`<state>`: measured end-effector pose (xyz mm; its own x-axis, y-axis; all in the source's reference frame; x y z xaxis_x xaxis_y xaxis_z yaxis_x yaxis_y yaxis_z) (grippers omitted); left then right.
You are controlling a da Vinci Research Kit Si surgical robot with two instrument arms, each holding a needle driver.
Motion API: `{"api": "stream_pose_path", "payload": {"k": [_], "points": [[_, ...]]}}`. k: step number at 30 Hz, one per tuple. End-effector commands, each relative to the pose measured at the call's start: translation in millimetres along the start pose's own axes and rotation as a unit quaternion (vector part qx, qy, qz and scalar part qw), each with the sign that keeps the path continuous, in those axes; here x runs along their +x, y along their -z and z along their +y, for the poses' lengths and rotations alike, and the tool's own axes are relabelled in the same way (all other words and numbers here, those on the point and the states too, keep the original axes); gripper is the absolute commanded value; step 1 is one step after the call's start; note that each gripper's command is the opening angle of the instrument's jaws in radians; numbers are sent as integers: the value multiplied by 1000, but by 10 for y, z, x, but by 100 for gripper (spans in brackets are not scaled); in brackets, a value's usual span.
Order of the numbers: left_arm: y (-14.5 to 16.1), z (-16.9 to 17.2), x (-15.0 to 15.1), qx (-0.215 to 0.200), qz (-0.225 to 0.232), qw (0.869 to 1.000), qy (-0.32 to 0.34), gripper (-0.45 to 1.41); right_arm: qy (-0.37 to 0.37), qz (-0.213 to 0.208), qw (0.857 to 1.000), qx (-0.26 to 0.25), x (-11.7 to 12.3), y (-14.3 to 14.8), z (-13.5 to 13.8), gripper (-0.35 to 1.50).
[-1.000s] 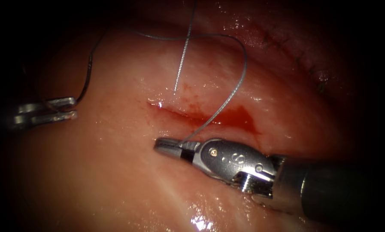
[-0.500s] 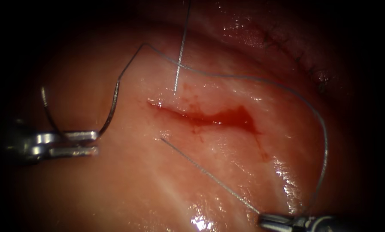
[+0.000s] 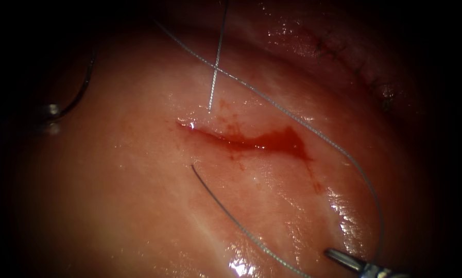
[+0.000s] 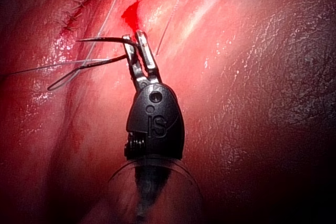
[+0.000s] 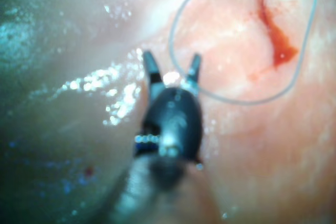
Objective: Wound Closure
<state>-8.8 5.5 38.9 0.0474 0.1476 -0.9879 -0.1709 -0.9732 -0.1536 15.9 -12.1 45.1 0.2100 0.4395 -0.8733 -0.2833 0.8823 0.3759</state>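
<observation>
The cut [image 3: 241, 140] runs across the tissue [image 3: 138, 206] with red fluid [image 3: 285, 140] pooled at its right end. Far to the left of it, my left tool [image 3: 50, 118] [image 4: 134, 36] is shut on the curved needle [image 3: 84, 87] [image 4: 100, 40] near mid-curve, and the needle is out of the tissue. Thread [image 3: 313, 134] sweeps from the upper left over the cut and loops down at the right. The thread comes out of the tissue below the cut and runs on into that loop. My right tool [image 3: 334, 255] [image 5: 172, 59] is at the lower right with its jaws open, holding nothing. The thread [image 5: 236, 100] lies beside it.
A second strand [image 3: 216, 62] drops from above and enters the tissue just above the cut's left end. An older stitched line [image 3: 354, 64] [image 4: 79, 9] sits on the ridge at the upper right. Wet glare [image 3: 241, 265] marks the tissue at the bottom.
The right tool drew the thread from beside the cut down to the lower right, then opened and let it go. The left tool carried the needle further left, drawing the thread straighter.
</observation>
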Motion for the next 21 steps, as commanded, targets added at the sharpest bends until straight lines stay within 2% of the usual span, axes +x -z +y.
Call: {"api": "stream_pose_path", "payload": {"k": [1, 5, 8, 10, 14, 18, 21], "points": [[0, 4, -8, 2, -1, 1000, 4, -45, 0, -1, 1000, 0, -7, -7, 3, 148], [-3, 6, -11, 5, -4, 1000, 2, -45, 3, -5, 1000, -7, -15, -8, 17, 145], [-14, 13, -15, 12, -5, 1000, -2, -45, 0, -37, 999, 0, -13, -4, 15, 140], [-20, 16, -18, 10, -4, 1000, -3, -45, 25, -66, 997, 14, -9, 4, 12, 126], [-21, 12, -20, 9, -4, 1000, -3, -45, 35, -99, 994, 6, -18, 38, 28, 126], [-15, 9, -18, 7, -3, 1000, -1, -45, 43, -157, 987, -8, -29, 76, 48, 130], [-13, 9, -18, 5, -2, 1000, -1, -45, 35, -175, 984, -25, -30, 106, 67, 130]]}}
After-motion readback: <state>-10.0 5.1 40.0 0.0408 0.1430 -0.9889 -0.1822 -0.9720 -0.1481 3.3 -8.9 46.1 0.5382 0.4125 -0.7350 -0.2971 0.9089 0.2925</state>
